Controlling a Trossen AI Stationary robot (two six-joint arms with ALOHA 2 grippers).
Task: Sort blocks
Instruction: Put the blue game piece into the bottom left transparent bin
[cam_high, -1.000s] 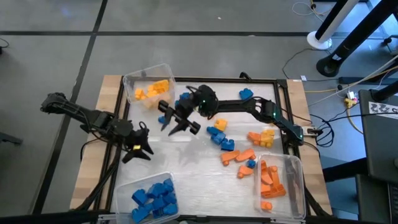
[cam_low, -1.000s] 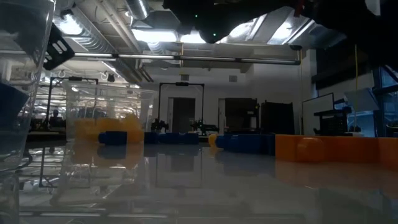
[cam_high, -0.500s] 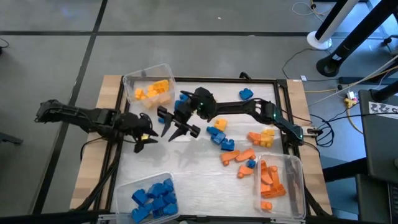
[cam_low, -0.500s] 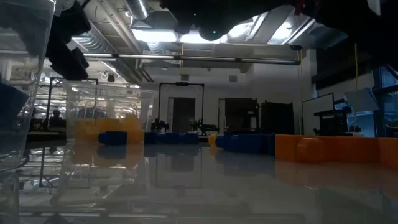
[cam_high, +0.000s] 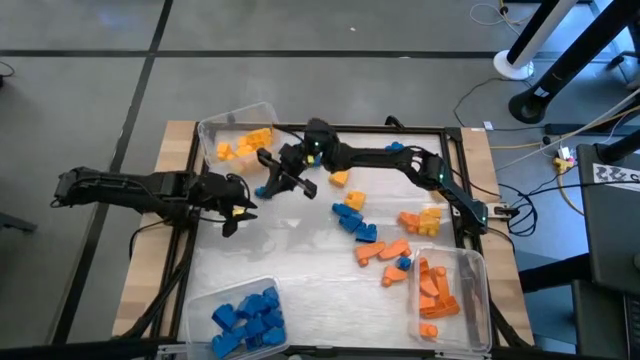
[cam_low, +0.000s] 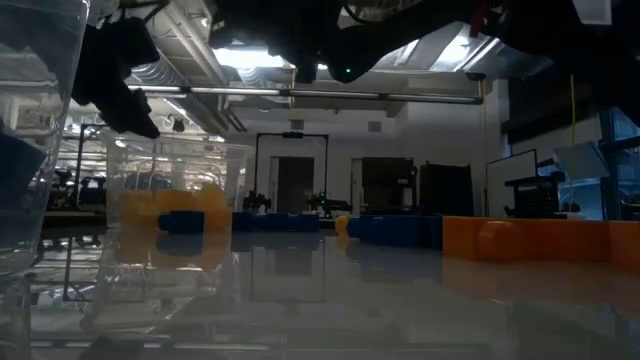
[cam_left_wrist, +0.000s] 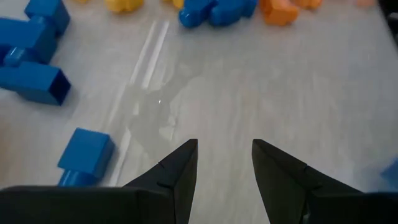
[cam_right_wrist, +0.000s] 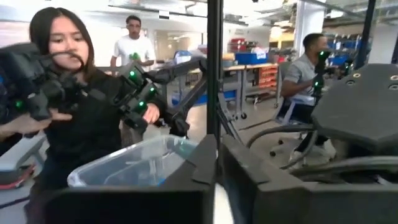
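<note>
**Both arms work the far-left corner, with bins half filled**

The white table is laid out so each colour has a home: a clear bin with yellow blocks sits at the far left corner, a bin of blue blocks at the near left, and a bin of orange blocks at the near right. That placement keeps drop-offs close to the edges and leaves the middle free for the unsorted mix, a scatter of blue, orange and yellow pieces lying mostly right of centre.

The right arm stretches across to the yellow bin. The right gripper hangs just beside that bin; in its wrist view the fingers are pressed together with only a thin slit between them. Whether a block is pinched there I cannot tell. A lone yellow block lies just to the right of it on the table.

The left gripper hovers low by the left edge, fingers spread and empty. A loose blue block lies beside them, not between.
</note>
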